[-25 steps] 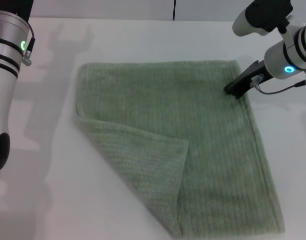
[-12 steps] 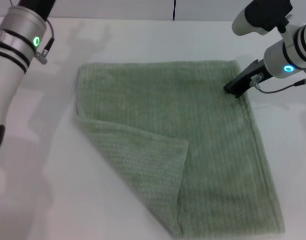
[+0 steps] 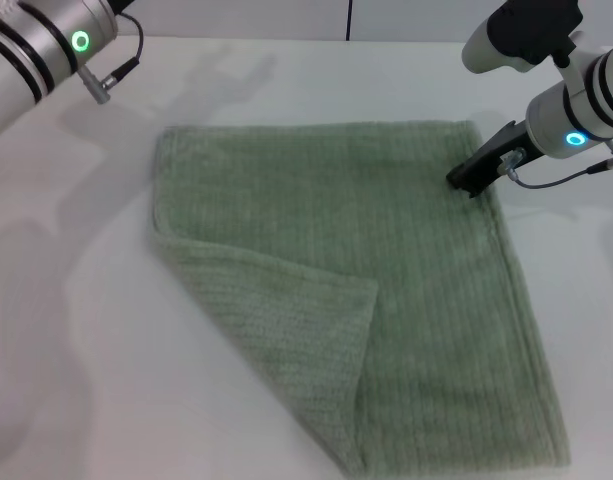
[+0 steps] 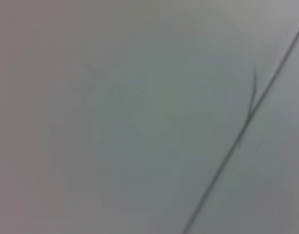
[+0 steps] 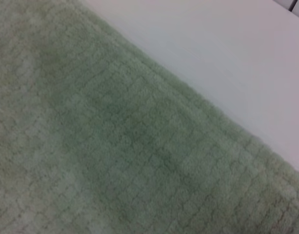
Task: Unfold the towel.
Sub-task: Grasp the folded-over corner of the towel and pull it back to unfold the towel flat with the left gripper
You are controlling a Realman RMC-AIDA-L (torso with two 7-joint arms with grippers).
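The pale sage-green towel (image 3: 366, 270) lies flat on the white table (image 3: 76, 350), with its near left corner folded over onto the cloth (image 3: 306, 330). My right gripper (image 3: 473, 178) presses down on the towel's far right corner. The right wrist view shows the ribbed towel (image 5: 115, 146) and its hemmed edge against the table. My left arm (image 3: 56, 45) is raised at the far left, away from the towel; its gripper is out of view. The left wrist view shows only a plain grey surface with a dark line.
A wall with a dark vertical seam (image 3: 348, 18) runs behind the table's far edge. Bare white table lies to the left of the towel and beyond its far edge.
My left arm has swung away toward the far left, leaving most of the head view. The right gripper and the towel have not moved.
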